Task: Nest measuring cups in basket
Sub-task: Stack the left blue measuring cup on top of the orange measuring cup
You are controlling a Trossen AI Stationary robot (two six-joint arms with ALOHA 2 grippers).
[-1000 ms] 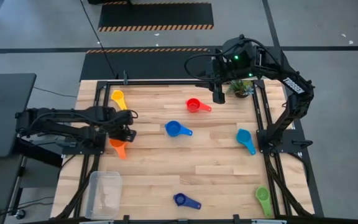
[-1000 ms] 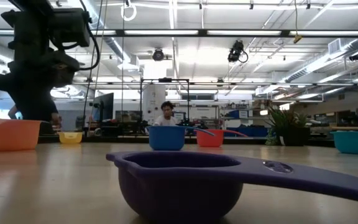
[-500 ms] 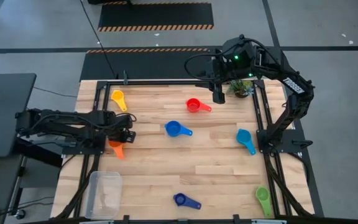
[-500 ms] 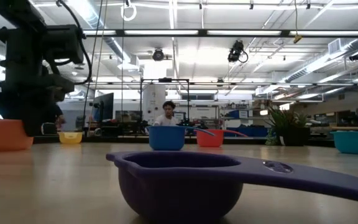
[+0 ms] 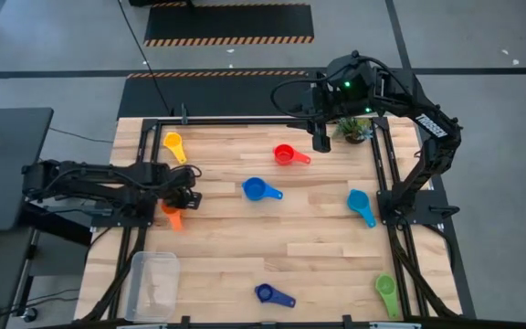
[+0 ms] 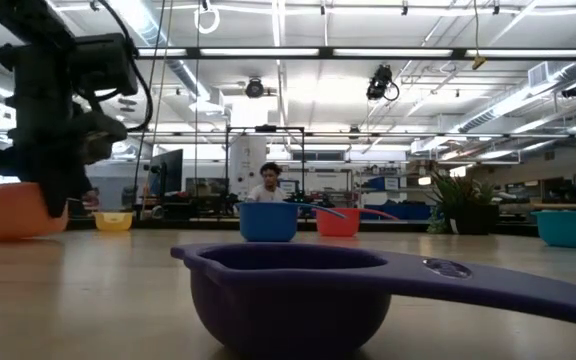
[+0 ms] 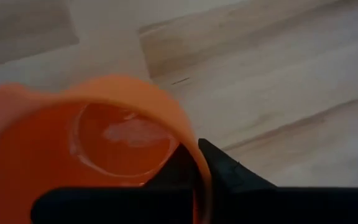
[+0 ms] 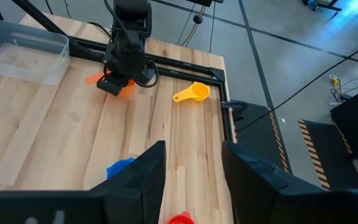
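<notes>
**Left jaws just clamped the orange cup's rim**

Your left gripper (image 5: 177,198) has closed in the last second: earlier it stood over the orange cup (image 5: 171,216) with fingers apart, and now they are pinched together on the cup wall. The left wrist view shows it best, one dark finger inside the rim and one outside, with the orange plastic between them. In the low view the cup (image 6: 10,210) now sits under the arm, a little farther in than before, and seems level on the table or barely off it; you cannot tell which. So the grasp looks made, and the lift and carry to the basket (image 5: 153,284) are yet to come.

The cup is a small round bowl, glossy and translucent inside, its short flat handle pointing towards the basket in the high view. The basket lies near the table's front left corner, well apart from the cup, with no cups in it.

Your right gripper (image 5: 320,139) waits at the far edge near the red cup (image 5: 286,153), fingers partly open and holding nothing.
</notes>
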